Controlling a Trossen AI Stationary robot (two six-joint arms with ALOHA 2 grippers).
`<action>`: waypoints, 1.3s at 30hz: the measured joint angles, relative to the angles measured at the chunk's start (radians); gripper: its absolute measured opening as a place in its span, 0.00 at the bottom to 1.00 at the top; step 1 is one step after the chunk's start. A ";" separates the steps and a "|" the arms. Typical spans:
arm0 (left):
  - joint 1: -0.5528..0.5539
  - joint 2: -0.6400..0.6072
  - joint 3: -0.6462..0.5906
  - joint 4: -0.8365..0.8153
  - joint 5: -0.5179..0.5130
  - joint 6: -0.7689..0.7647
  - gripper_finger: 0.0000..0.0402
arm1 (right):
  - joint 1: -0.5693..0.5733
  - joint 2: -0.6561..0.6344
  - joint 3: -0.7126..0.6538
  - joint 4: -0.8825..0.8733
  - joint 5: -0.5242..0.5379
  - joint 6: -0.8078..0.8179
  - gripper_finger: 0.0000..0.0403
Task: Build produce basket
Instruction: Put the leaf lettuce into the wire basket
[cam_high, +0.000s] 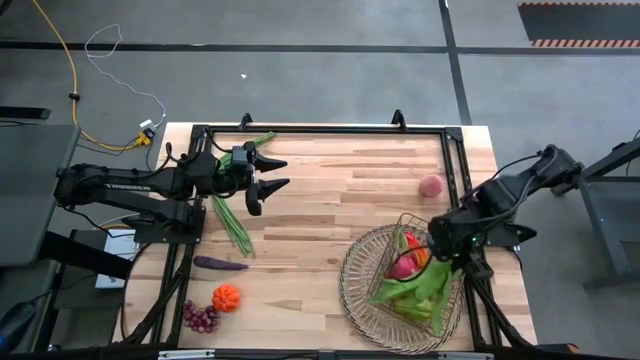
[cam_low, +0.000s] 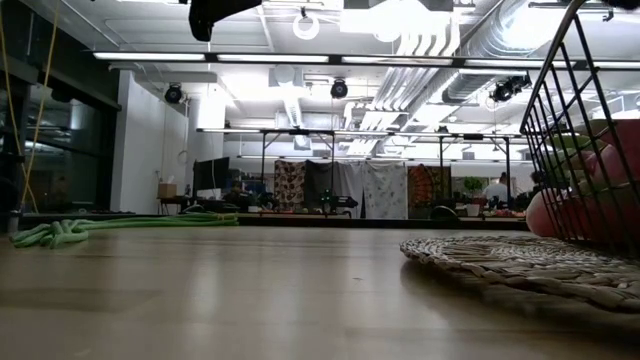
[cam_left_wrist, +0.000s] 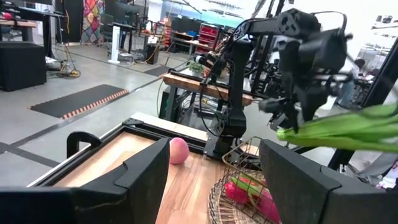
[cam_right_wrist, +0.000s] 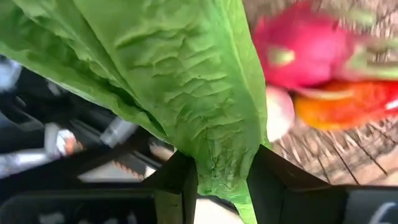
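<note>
Right gripper is pinched on the stem of a big green lettuce leaf, fingers closed either side of it. From above, that gripper hangs over the basket at the table's right front, the lettuce draped down across the basket's inside. Next to the leaf sit a pink dragon fruit and something orange-red, all inside the wire lattice.

Across the table, the left front corner has purple grapes, a small orange pumpkin just beside them, and an eggplant a little farther back. Beyond that, long green beans lie on the wood, running up under the left gripper. Its jaws stand apart, nothing between them, at the left rear.

Farther back on the right, a peach rests alone near the frame, well apart from the basket.
</note>
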 joint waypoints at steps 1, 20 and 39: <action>0.000 0.000 0.000 0.000 0.000 -0.004 0.60 | 0.000 -0.009 -0.025 0.000 0.000 -0.015 0.23; 0.000 0.000 0.000 0.002 -0.051 -0.023 0.60 | 0.002 0.006 -0.100 -0.069 0.117 -0.547 0.23; 0.000 0.000 0.000 0.007 -0.053 -0.016 0.60 | 0.134 0.050 -0.344 0.115 0.157 -0.406 0.23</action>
